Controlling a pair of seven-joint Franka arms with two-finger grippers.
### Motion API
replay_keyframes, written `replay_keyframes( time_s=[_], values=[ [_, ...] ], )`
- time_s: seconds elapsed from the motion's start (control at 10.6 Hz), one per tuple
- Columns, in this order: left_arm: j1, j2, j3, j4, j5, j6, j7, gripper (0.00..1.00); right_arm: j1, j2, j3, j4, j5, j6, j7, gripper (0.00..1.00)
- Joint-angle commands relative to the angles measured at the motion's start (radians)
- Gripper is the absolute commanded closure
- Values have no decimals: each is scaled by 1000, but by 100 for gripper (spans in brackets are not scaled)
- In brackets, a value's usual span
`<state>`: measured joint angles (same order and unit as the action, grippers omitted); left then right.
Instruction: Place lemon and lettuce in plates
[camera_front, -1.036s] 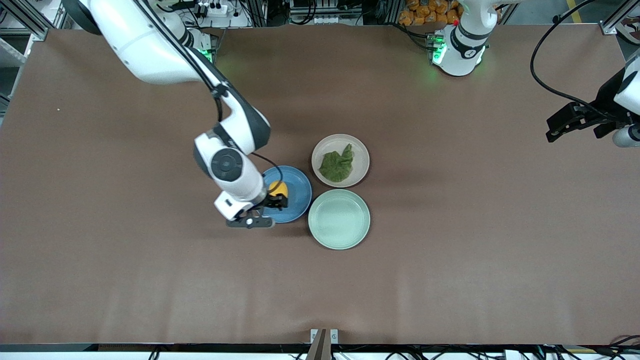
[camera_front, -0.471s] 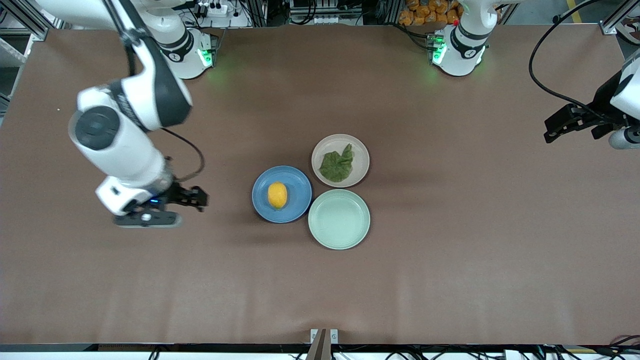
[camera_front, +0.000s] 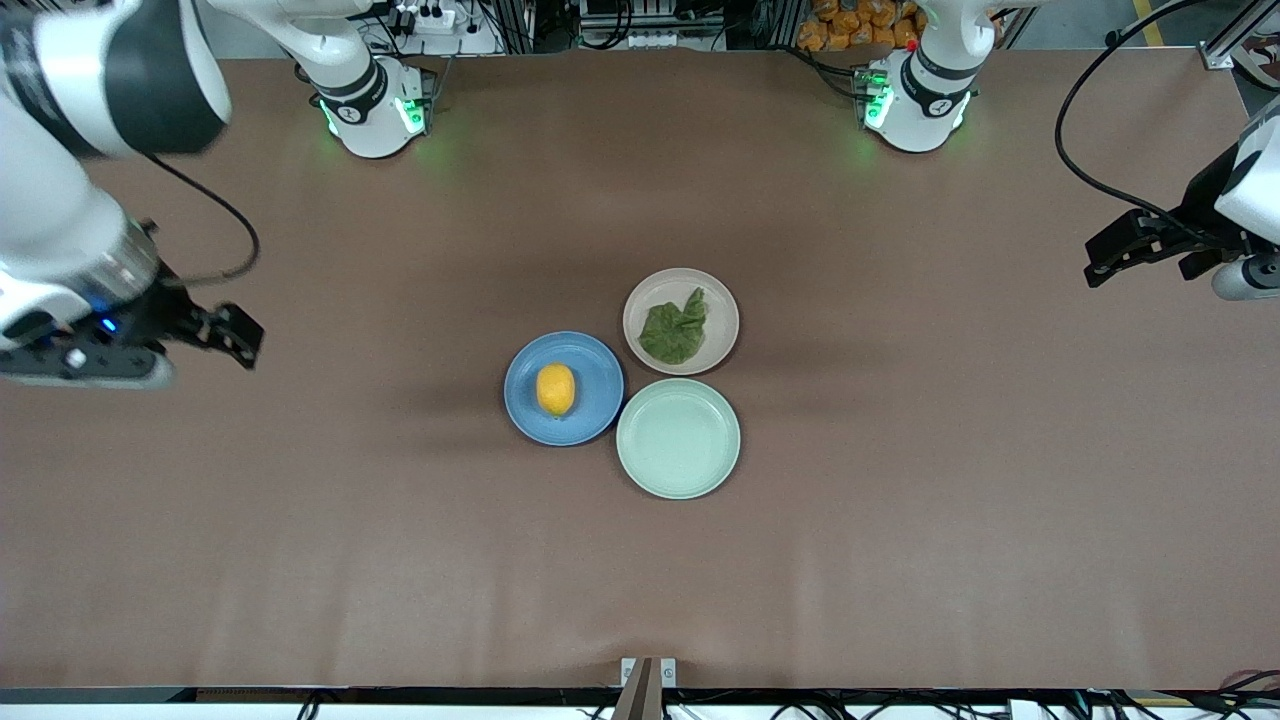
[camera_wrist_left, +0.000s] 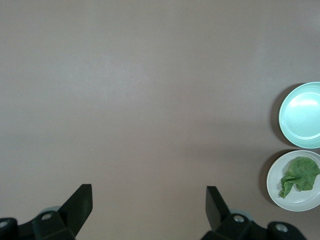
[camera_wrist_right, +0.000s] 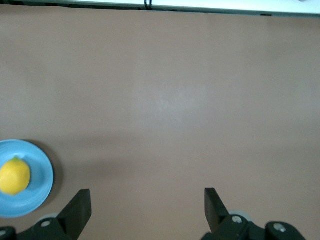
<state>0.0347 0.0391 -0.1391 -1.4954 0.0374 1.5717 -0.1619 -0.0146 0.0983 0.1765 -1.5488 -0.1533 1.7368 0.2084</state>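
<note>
The right gripper (camera_front: 235, 335) hangs in the air over bare table (camera_front: 900, 520) toward the right arm's end, well apart from the plates. Its fingers (camera_wrist_right: 80, 210) are spread wide with nothing between them and touch nothing. The left gripper (camera_front: 1105, 255) hangs over the left arm's end of the table, likewise spread wide and empty, its dark fingers (camera_wrist_left: 82, 200) framing only plain table in the left wrist view; that arm waits.

There are three round shallow plates, one lemon and one lettuce leaf. The plates sit clustered mid-table, rims touching or just beside one another. The blue plate (camera_front: 590, 410) carries the lemon (camera_front: 556, 389), which rests near its centre; the right wrist view shows the same pair, the lemon (camera_wrist_right: 14, 176) on the blue plate (camera_wrist_right: 42, 187). The beige plate (camera_front: 650, 295), farther from the front camera, holds the lettuce (camera_front: 676, 328), lying wholly inside its rim; the left wrist view shows the leaf (camera_wrist_left: 298, 174) on that plate (camera_wrist_left: 277, 192). The mint plate (camera_front: 678, 438), nearest the front camera, has nothing on it, as also in the left wrist view (camera_wrist_left: 300, 115).

The lemon is a smooth yellow-orange oval. The lettuce is dark green, wrinkled and folded, with a ragged outline. The plates look glossy, with low raised rims. The table is a matt brown sheet.
</note>
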Motion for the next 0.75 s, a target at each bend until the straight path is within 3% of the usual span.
replay_keyframes(
  time_s=[0.0,0.09,0.38,0.66],
  values=[
    [-3,-8,1,-6,-25,2,15,0,-33,-90,8,-37,43,-22,-3,0],
    [-3,-8,-2,-6,-25,2,15,0,-33,-101,-1,-37,43,-26,-3,0],
    [-1,-11,-7,-5,-25,-2,24,0,14,-100,-110,-33,44,-25,-11,0],
    [-1,-13,-7,-5,-25,-6,27,0,19,-101,-123,-33,44,-25,-27,0]
  ],
)
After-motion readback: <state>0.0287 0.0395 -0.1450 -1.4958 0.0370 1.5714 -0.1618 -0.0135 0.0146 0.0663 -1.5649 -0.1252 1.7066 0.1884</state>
